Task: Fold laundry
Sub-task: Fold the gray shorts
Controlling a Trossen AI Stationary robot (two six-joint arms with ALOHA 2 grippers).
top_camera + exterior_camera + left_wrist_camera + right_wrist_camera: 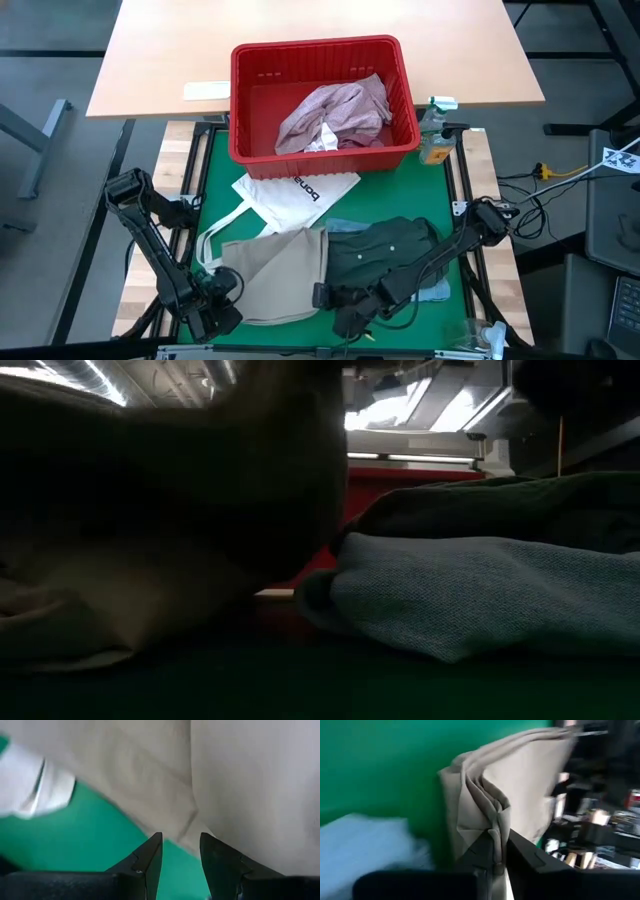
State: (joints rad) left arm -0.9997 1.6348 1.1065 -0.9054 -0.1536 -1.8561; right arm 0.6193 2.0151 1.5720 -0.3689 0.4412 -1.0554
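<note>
While the right arm reaches low across the green mat [420, 205] from the table's right edge, its elbow bent and forearm lying over the dark grey-green garment [385, 248], the right gripper [499, 851] pinches a bunched edge of the beige-khaki garment [520, 785]; the right wrist view shows the folds of cloth squeezed between the two dark fingers and lifted off the mat. From above, that gripper sits at the near edge of the table, just beside the beige cloth's near right corner.

The left arm comes in from the table's left side, folded sharply at the elbow, and its left gripper [180, 851] moves above the table near the near left corner of the same garment. Its jaws stand narrowly apart (a slim gap shows between the tips), with the cloth's edge just ahead of them and nothing clamped.

A light blue piece [470, 595] lies under the dark garment's near edge. The mottled pink garment [335, 112] lies in the red basket [250, 110] with a small white piece [322, 140]. The white tote bag [290, 195] lies between basket and beige garment.
</note>
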